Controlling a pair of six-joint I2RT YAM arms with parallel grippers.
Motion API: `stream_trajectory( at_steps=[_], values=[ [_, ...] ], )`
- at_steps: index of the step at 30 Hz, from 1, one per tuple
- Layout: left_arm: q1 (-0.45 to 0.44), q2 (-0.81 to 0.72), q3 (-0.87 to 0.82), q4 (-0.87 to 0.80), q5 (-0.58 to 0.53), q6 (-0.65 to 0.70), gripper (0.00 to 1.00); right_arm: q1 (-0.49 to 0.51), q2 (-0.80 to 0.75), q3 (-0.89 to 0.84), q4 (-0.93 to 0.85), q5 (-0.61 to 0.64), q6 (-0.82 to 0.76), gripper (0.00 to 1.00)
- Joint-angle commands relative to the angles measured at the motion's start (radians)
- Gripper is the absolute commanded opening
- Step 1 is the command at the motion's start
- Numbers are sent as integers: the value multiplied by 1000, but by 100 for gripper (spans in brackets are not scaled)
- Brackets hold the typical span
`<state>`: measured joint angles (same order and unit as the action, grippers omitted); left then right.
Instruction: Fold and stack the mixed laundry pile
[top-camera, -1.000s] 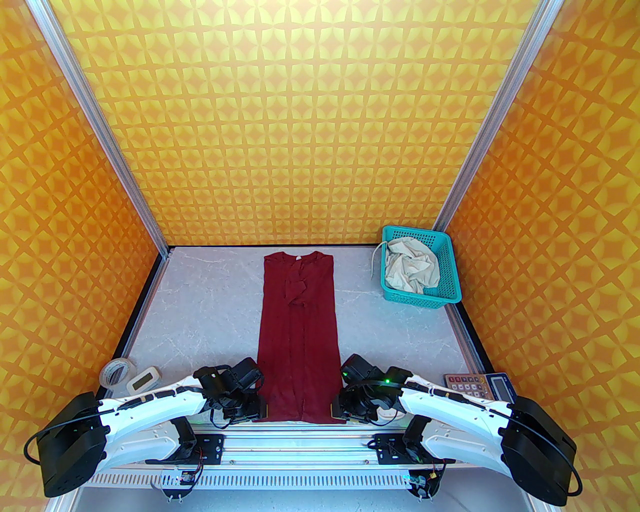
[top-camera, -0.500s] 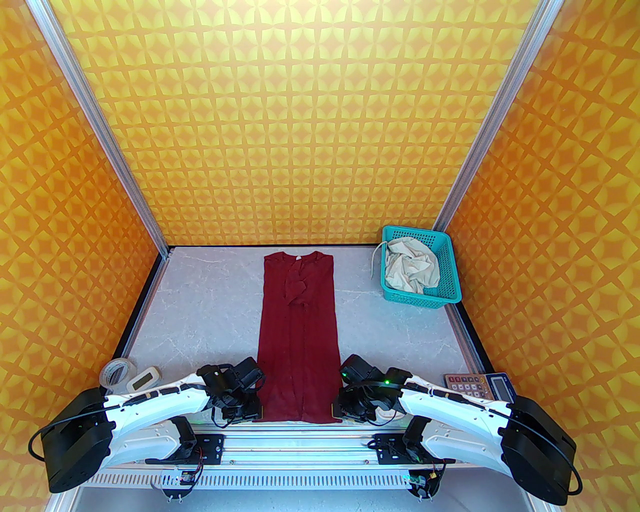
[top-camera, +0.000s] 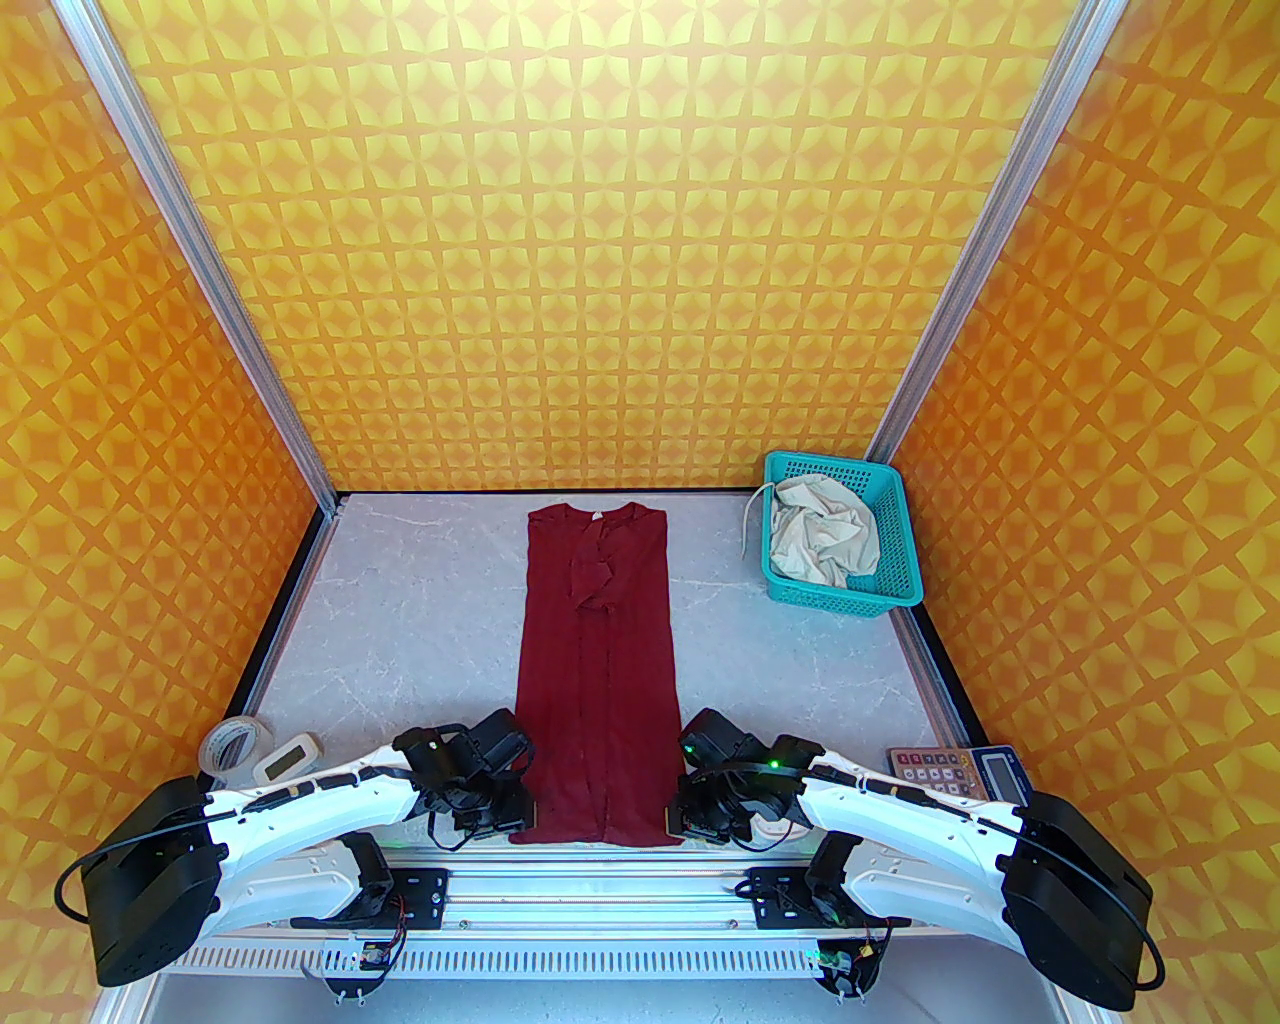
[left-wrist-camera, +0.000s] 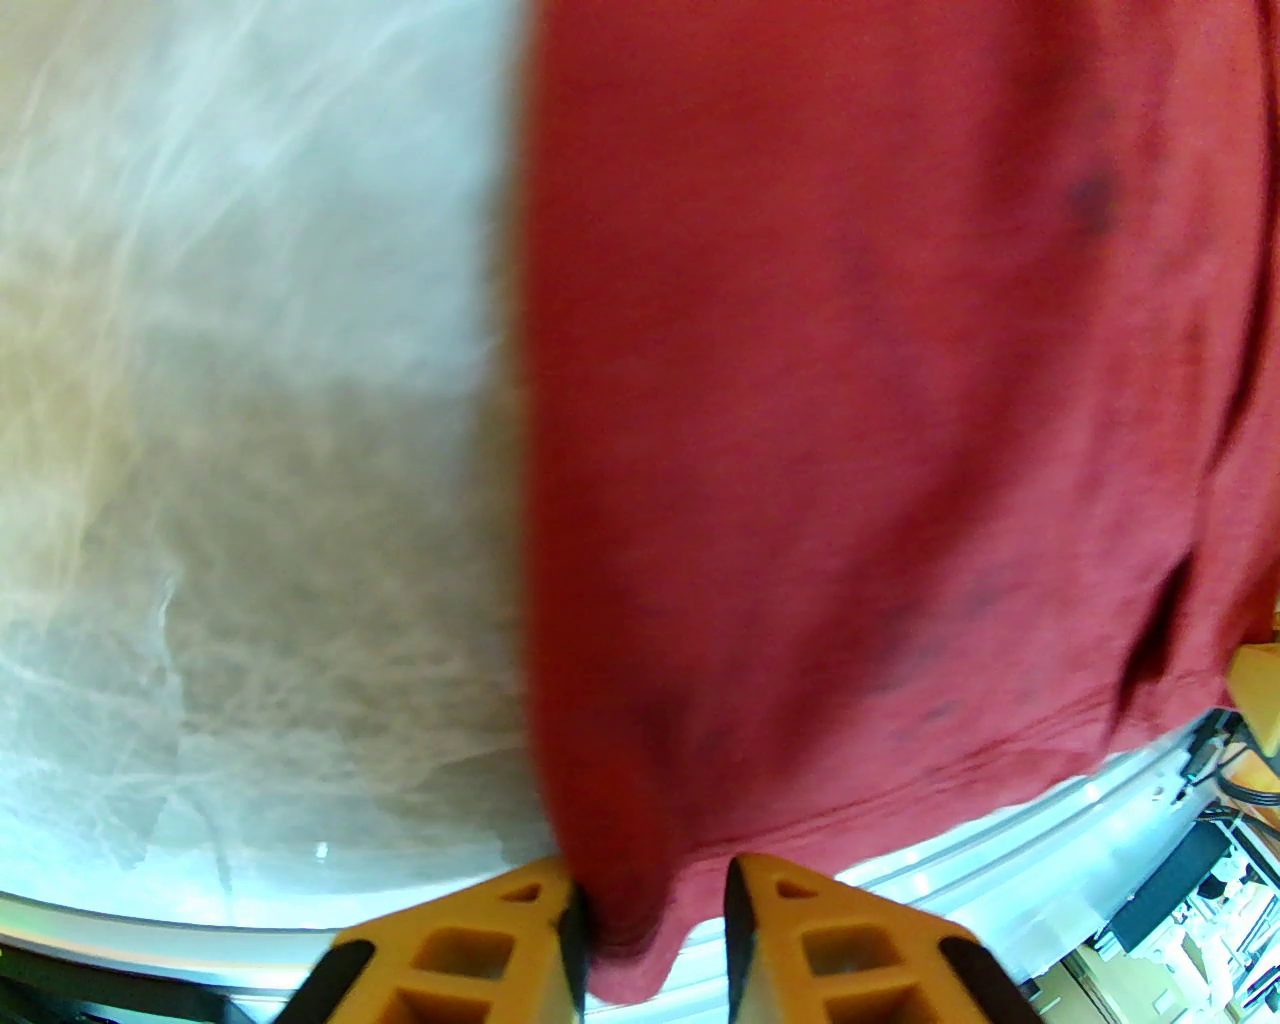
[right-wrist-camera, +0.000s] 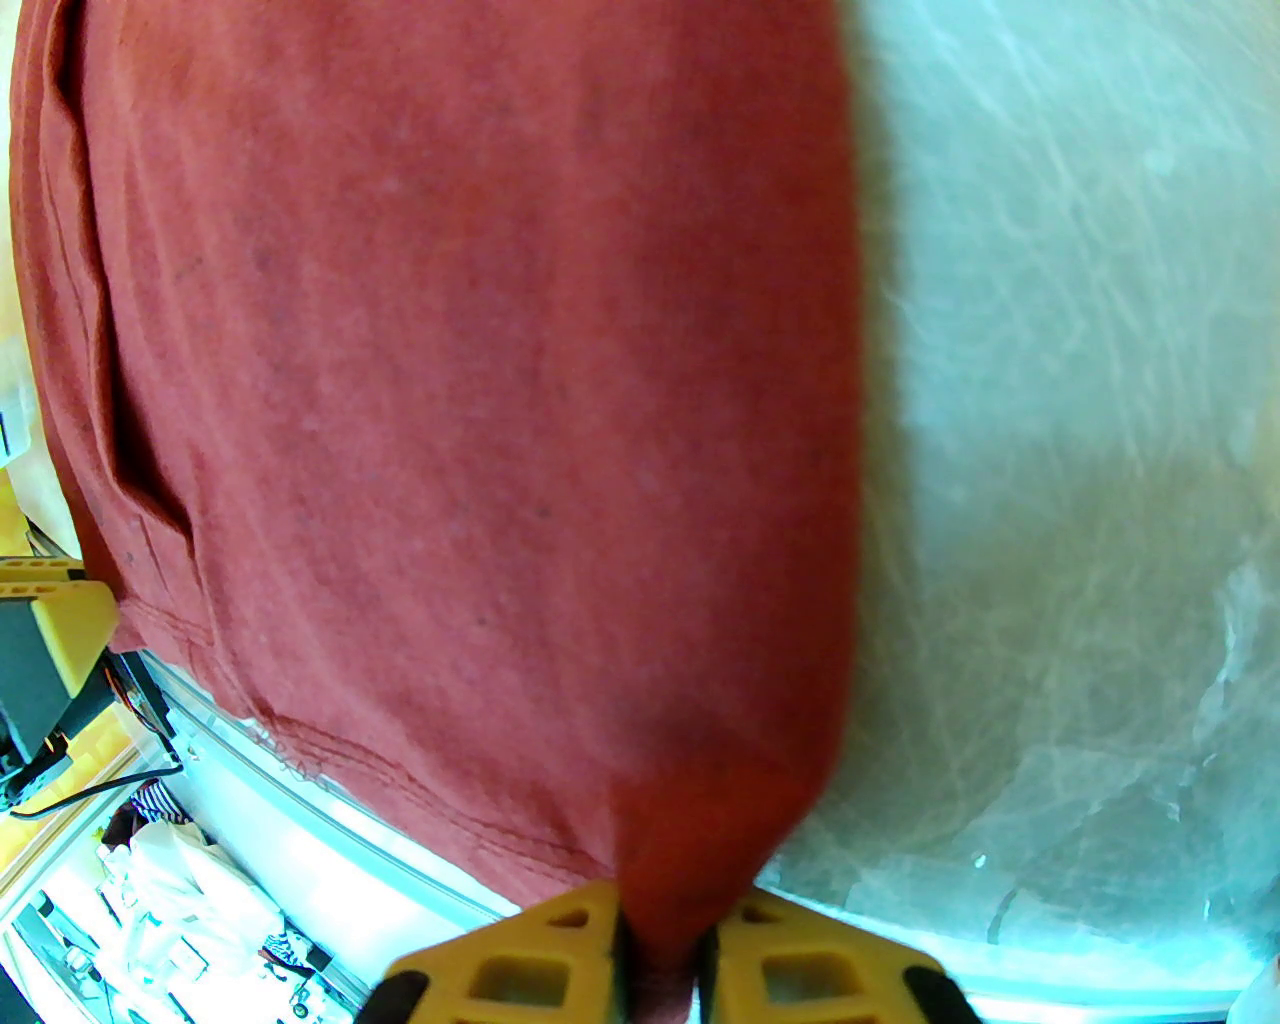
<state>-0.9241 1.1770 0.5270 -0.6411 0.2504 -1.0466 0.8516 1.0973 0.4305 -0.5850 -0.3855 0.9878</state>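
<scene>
**While only the right hem corner is pinched, slippage is my worry**

Because my left gripper (left-wrist-camera: 655, 905) is open and only my right gripper (right-wrist-camera: 660, 940) is clamped on a near hem corner of the maroon shirt (top-camera: 595, 680), which lies flat down the table's (top-camera: 400, 620) middle, a shallow bite could slip on lifting and skew the fold. Over in the teal basket (top-camera: 895, 530) the cream shorts (top-camera: 820, 535) sit crumpled, with the drawstring (top-camera: 750, 525) dangling outside its rim.

overhead camera looks forward and down; 2 wrist cameras hug the shirt (top-camera: 597, 690).
</scene>
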Motion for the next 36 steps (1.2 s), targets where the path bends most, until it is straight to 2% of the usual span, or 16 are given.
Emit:
stream_trajectory(
  at_steps=[1, 8, 14, 16, 21, 25, 31, 36],
  values=[
    [-7, -6, 12, 15, 6, 3, 28, 9, -12, 5, 7, 2, 2, 18],
    [-9, 30, -8, 23, 6, 1, 26, 9, -12, 10, 7, -1, -2, 18],
    [-17, 54, 13, 45, 6, 27, 7, 9, 4, 22, 9, -2, -10, 14],
    [-18, 50, 24, 45, 4, 36, 0, 9, -3, 31, -4, 1, -13, 10],
    [-20, -30, 21, 43, -22, 35, 0, 9, -62, 76, -98, 58, -20, 0],
    [-19, -110, 59, -8, -68, 50, 0, 9, -112, 120, -161, 97, -9, 0],
    [-13, -120, 162, -74, -137, 103, 0, 9, -136, 247, -291, 200, -23, 0],
    [25, -138, 255, -102, -172, 153, 0, 9, -106, 369, -366, 285, -61, 0]
  ],
)
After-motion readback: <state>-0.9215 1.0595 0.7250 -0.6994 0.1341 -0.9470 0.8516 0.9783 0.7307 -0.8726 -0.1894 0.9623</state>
